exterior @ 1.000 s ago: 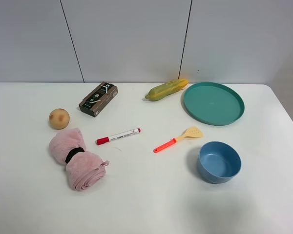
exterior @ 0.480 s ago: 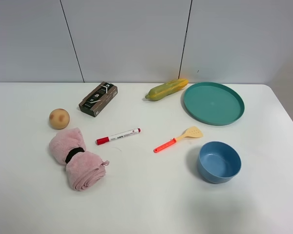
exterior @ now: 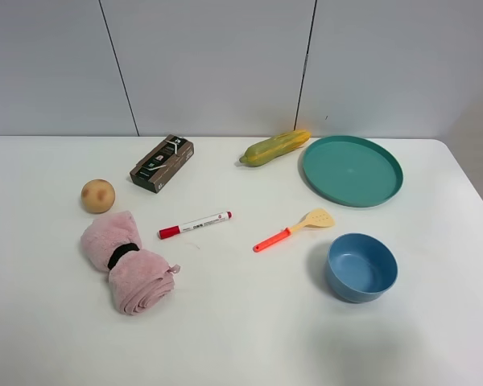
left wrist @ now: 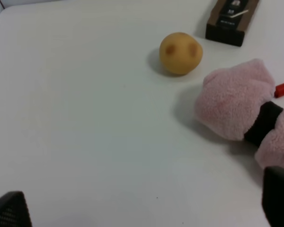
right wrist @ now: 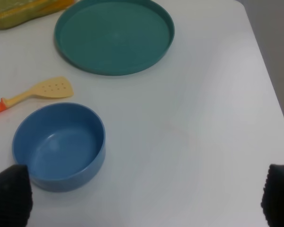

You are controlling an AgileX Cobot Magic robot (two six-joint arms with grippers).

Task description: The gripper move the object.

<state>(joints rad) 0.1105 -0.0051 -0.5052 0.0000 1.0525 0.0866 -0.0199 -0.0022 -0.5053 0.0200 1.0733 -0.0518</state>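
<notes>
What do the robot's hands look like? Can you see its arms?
Only fingertips show, in the wrist views. The left gripper has two black tips, one ridged. The right gripper has two rounded black pads with a bumpy grip pattern. No arms, cables or markings are visible.

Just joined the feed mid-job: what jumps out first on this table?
The large teal plate at the back right stands out most, with the blue bowl in front of it. On the left lies a rolled pink towel, and just behind it sits the small tan potato-like ball, untouched. Both grippers are open, the left gripper facing the ball.
</notes>
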